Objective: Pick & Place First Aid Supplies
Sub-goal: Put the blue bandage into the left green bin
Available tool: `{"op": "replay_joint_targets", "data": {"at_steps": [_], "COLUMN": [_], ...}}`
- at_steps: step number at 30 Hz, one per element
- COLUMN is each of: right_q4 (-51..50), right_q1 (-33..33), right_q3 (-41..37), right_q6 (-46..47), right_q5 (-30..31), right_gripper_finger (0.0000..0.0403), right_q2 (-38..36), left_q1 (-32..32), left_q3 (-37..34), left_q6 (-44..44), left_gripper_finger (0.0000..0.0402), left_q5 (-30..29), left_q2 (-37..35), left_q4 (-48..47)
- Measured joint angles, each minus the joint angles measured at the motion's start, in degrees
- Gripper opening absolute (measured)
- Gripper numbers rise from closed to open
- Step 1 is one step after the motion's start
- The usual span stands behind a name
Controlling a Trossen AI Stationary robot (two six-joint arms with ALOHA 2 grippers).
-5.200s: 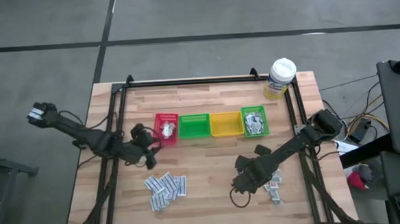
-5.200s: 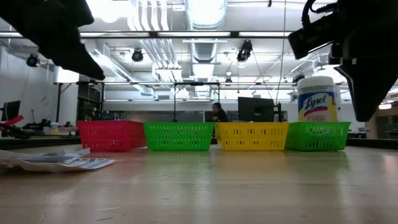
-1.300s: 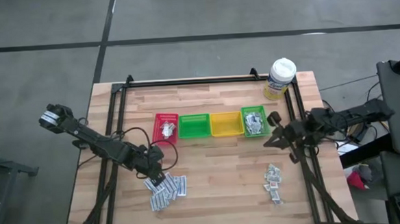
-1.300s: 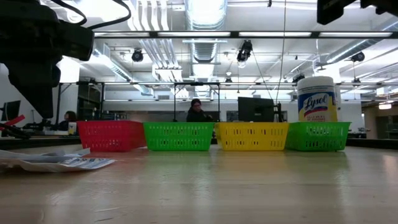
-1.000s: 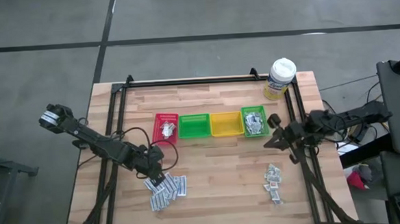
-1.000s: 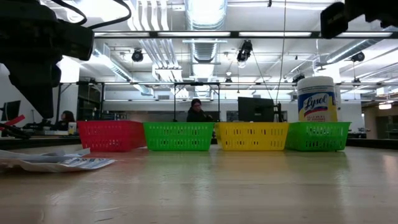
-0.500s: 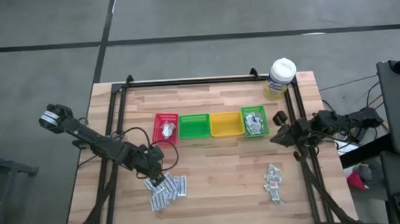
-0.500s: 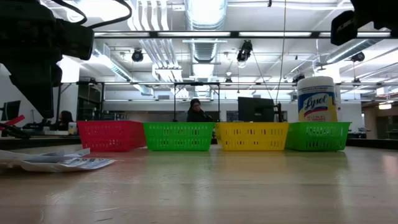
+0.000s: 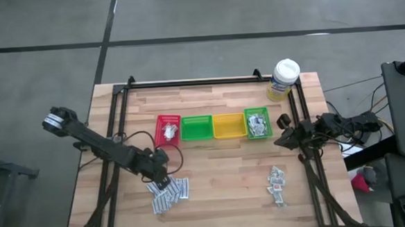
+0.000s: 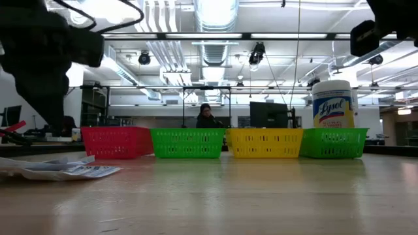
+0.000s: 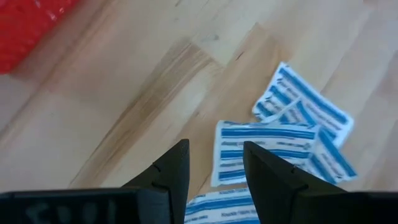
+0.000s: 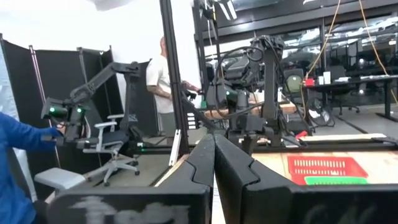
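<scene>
A robotics lab in an open industrial hall. The ceiling (image 10: 215, 26) shows bare ducts, pipes and strip lights. Beyond the wooden worktop (image 9: 212, 168), which sits in a black metal frame (image 9: 187, 82) on a grey concrete floor (image 9: 46, 38), stand another robot arm (image 12: 93, 84) on a stand, black partition screens (image 12: 37, 93), office chairs (image 12: 112, 149) and desks with monitors (image 10: 268, 114). People (image 12: 163, 81) work in the background, one seated at a desk (image 10: 206, 116).

Wooden table (image 9: 213, 175), four bins (image 9: 212, 126), wipes tub (image 9: 283, 79), two sachet piles (image 9: 168, 192)
</scene>
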Motion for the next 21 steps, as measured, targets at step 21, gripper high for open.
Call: {"op": "replay_joint_targets", "data": {"at_steps": [21], "right_q4": [0.07], "right_q1": [0.0], "right_q3": [-0.19], "right_q6": [2.34], "right_q5": [0.07], "right_gripper_finger": [0.0008], "right_q2": [-0.02], "left_q1": [0.11], "left_q3": [1.05], "left_q6": [-2.32], "left_gripper_finger": [0.0142], "left_q5": [1.86], "left_q2": [9.92], "left_q4": [0.8]}}
